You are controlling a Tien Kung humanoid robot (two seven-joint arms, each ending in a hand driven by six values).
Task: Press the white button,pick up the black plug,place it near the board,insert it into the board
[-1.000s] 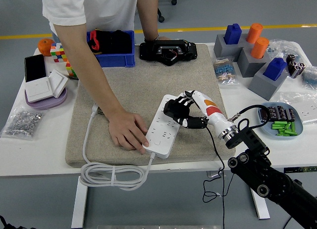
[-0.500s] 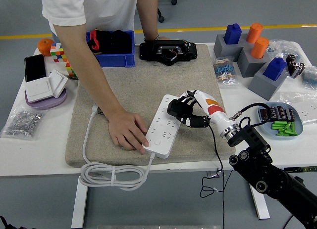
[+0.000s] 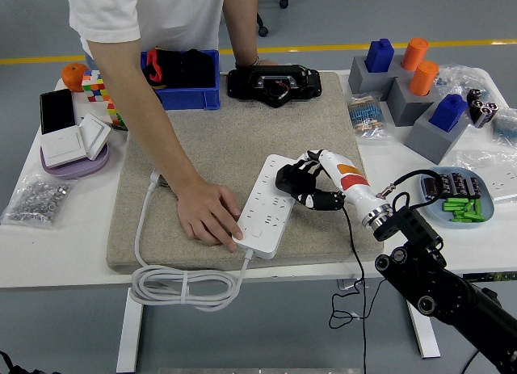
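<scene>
A white power strip (image 3: 266, 203) lies slantwise on the grey mat (image 3: 234, 140), its white cable (image 3: 182, 285) coiled off the table's front. My right hand (image 3: 305, 185) is curled around the black plug (image 3: 290, 178) and holds it at the strip's upper right edge; whether its pins are in a socket is hidden by my fingers. The plug's black cord (image 3: 353, 261) hangs down over the table's front. A person's hand (image 3: 206, 215) rests flat on the mat and presses against the strip's lower left end. My left arm is out of sight.
At the back stand a blue bin (image 3: 182, 79) and a black device (image 3: 273, 83). Grey stands with blue and orange blocks (image 3: 420, 83) are at the back right, a dish of green parts (image 3: 456, 200) by my forearm. Wall switches (image 3: 69, 144) and a bag of screws (image 3: 32, 200) lie left.
My right hand with the plug has shifted slightly to the right and a bit down along the strip's edge. The person's hand has stayed in place.
</scene>
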